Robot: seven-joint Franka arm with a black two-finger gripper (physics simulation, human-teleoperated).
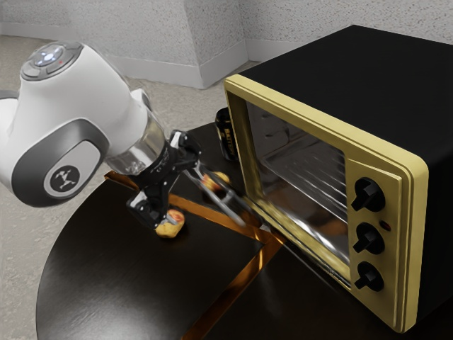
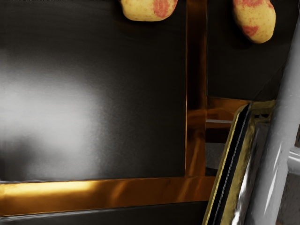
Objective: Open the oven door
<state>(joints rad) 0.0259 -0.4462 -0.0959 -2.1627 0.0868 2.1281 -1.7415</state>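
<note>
The black gripper (image 1: 185,193) is at the exterior view's left of the oven (image 1: 407,184), its two fingers spread apart, beside the grey handle (image 1: 225,204). No grip on the handle is visible. The oven's door stands away from its opening, low in front of the gold frame; its exact angle is hard to tell. Racks show inside. In the wrist view the handle (image 2: 276,122) runs close along one side of the hand, and the gold-and-black door edge (image 2: 229,164) lies beside it.
Two yellow-and-red food items, one (image 1: 170,224) near the gripper and another (image 1: 216,182) behind the handle, lie on the dark table (image 1: 106,262). A black can (image 1: 225,134) stands beside the oven's far side. Three knobs line the oven's front.
</note>
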